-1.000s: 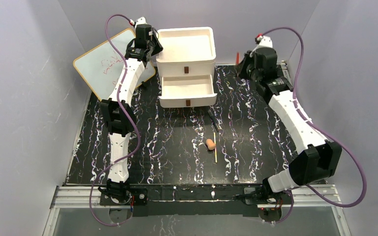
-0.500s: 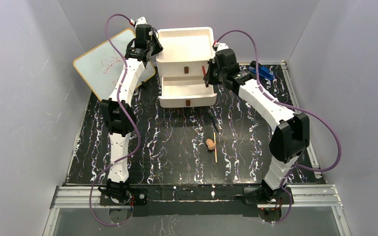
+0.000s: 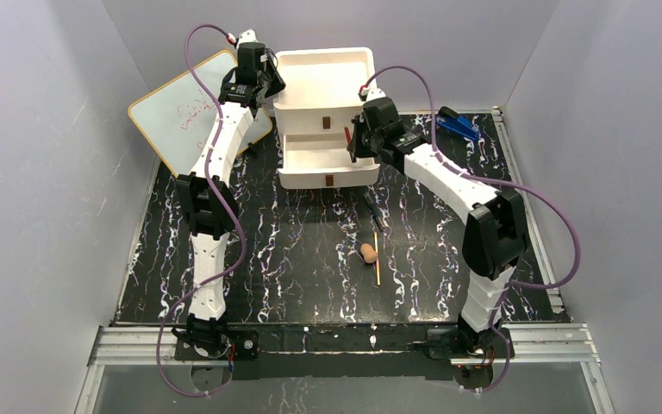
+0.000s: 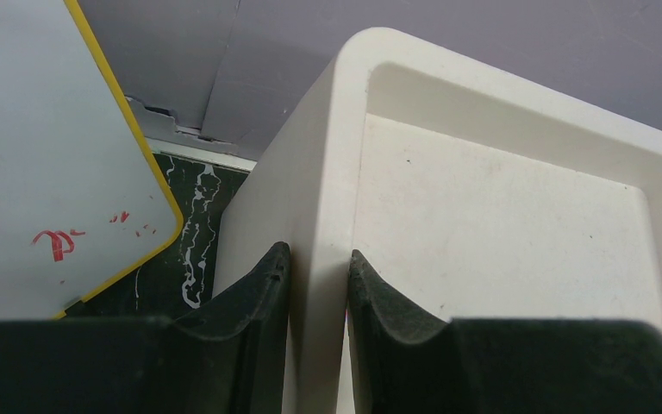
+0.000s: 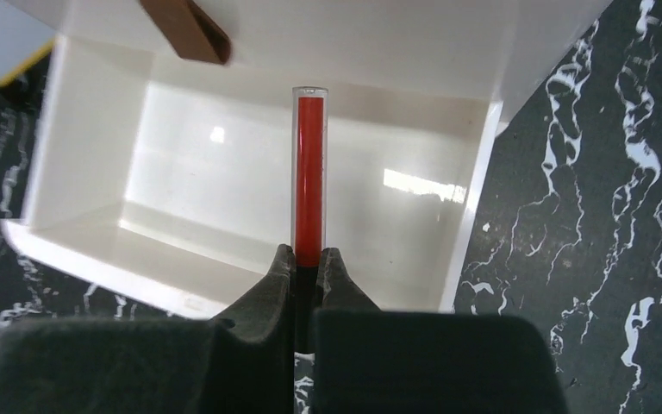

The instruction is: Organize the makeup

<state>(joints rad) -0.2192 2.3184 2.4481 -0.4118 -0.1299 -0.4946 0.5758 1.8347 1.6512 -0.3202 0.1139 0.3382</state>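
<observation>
The right tool (image 5: 308, 259) holds a slim clear tube (image 5: 309, 172) filled with red. The tube stands straight up the middle of the right wrist view, its lower end pinched between the two dark fingers (image 5: 267, 289), which are nearly together with only the tube between them. Behind it lies the open lower drawer (image 5: 95, 172) of the white drawer box (image 3: 323, 86), and one brown handle (image 5: 185, 30) shows at the top edge. From above, the tube is only a small red mark at this tool, in the upper middle of the frame, over the drawer's right side.

On the black marbled counter (image 3: 267, 250), just right of centre in the top view, lie one tan egg-shaped sponge (image 3: 367, 253) and one thin yellow stick (image 3: 377, 259) just beside it on the right. Above them, below the drawer front, is a dark pencil shape (image 3: 375, 210); whether it is one pencil or two I cannot tell. One blue clip (image 3: 457, 123) sits at the upper right, and one yellow-edged whiteboard (image 3: 185, 112) leans at the upper left.

The left tool (image 4: 319, 259) is clamped on the left wall of the box's top tray, one finger outside and one inside.
</observation>
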